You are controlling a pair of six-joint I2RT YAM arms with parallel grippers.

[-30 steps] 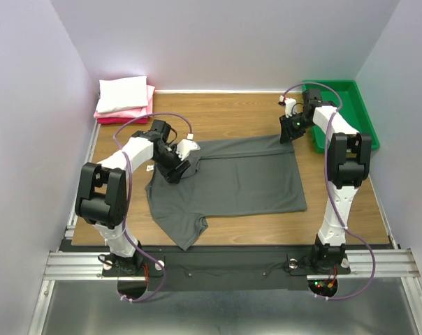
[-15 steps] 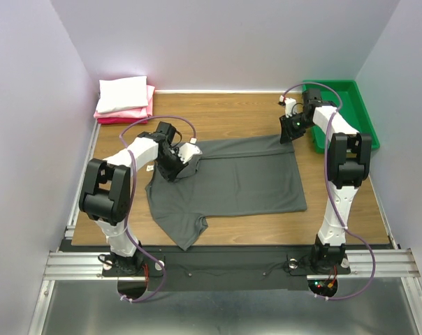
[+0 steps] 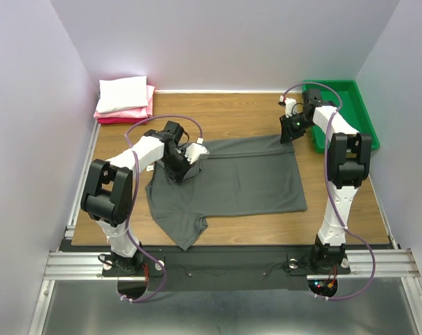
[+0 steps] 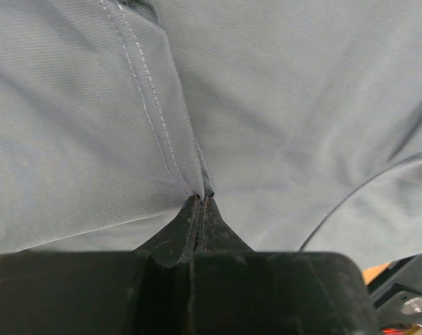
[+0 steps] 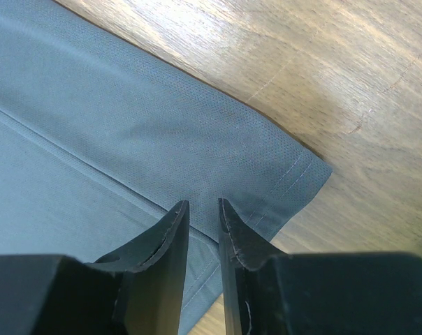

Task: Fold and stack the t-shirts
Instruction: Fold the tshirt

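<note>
Charcoal grey t-shirt (image 3: 246, 174) spread flat on wooden tabletop (image 3: 232, 115), left end effector (image 4: 200, 202) pressed together — pinching a stitched fold at its far-left corner, right end effector (image 5: 201, 206) narrowly parted over the far-right hem corner.

Shirt stack (image 3: 124, 95) back left, tray (image 3: 347, 105) back right

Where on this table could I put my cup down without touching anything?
Bare wood lies along the table's far edge, between the folded stack and the green tray, and in a strip between the grey t-shirt and the near edge. The shirt crowds the middle, with the left fingers and right fingers at its far corners.
</note>
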